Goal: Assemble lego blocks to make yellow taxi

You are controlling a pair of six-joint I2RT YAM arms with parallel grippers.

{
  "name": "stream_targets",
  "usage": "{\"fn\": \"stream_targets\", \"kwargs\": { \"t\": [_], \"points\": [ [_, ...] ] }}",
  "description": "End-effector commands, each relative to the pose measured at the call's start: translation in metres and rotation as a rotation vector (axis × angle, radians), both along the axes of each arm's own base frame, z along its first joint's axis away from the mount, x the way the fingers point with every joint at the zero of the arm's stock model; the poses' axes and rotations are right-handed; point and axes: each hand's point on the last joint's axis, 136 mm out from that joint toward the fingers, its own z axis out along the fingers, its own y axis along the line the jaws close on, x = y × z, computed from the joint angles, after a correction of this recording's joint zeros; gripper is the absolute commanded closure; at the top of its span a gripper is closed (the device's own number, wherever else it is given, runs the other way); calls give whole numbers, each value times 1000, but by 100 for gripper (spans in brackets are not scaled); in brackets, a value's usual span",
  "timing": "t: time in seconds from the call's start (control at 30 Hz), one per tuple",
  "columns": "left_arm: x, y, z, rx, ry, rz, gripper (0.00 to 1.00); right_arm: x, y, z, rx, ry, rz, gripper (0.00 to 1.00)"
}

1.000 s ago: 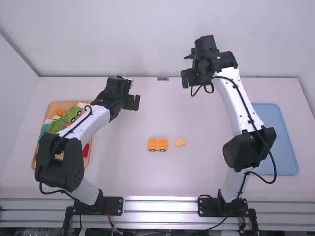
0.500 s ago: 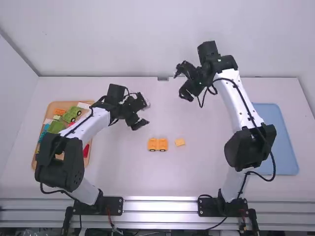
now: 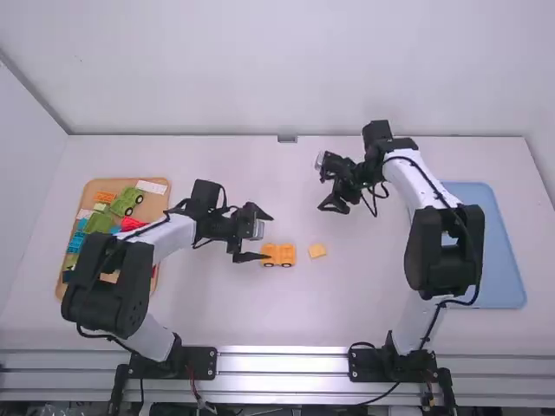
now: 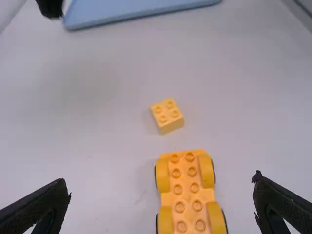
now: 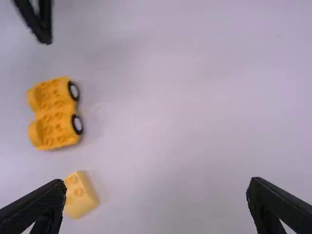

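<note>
Arms alike. Left gripper (image 3: 267,236), right gripper (image 3: 322,185): black, angular, fingers narrowing to rough-edged tips. Behind each gripper: slim white link (image 3: 176,234), thin black cable (image 3: 427,179) looped loosely. Farther back, bulky black joint (image 3: 106,288), second white link; farthest, black base plate (image 3: 204,361).

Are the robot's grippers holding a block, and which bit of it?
Nothing is held: the left gripper and the right gripper are both open and empty.

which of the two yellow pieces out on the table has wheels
The long studded base, with black tyres along its sides; the small four-stud block has none.
</note>
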Motion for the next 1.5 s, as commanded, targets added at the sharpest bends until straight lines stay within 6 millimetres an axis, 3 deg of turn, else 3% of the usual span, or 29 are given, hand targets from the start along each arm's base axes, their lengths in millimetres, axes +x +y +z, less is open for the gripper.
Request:
{"fn": "stream_targets", "kwargs": {
  "t": [0.0, 0.2, 0.33, 0.53, 0.63, 0.8, 1.1, 1.3, 1.47],
  "points": [
    [-14, -4, -6, -77, 80, -22, 1, -23, 10, -8, 90, -60, 163, 1],
    [-9, -4, -26, -85, 156, 35, 1, -67, 7, -37, 220, -78, 296, 1],
    [-3, -4, -29, -80, 175, 66, 1, -85, 7, -57, 270, -98, 333, 1],
    [-1, -5, -25, -97, 163, 59, 1, -92, 17, -102, 310, -44, 281, 1],
    [-1, -6, -24, -104, 164, 54, 1, -92, 18, -111, 310, -29, 281, 2],
    [-3, -7, -21, -120, 169, 42, 1, -89, 11, -125, 306, 3, 255, 25],
    [-4, -7, -21, -120, 175, 42, 1, -92, 2, -137, 322, 9, 251, 41],
    [-3, -6, -23, -115, 216, 70, 1, -93, -1, -141, 292, 13, 256, 64],
    [-5, -6, -24, -112, 227, 71, 1, -99, 5, -143, 292, 17, 277, 66]
  ]
}}
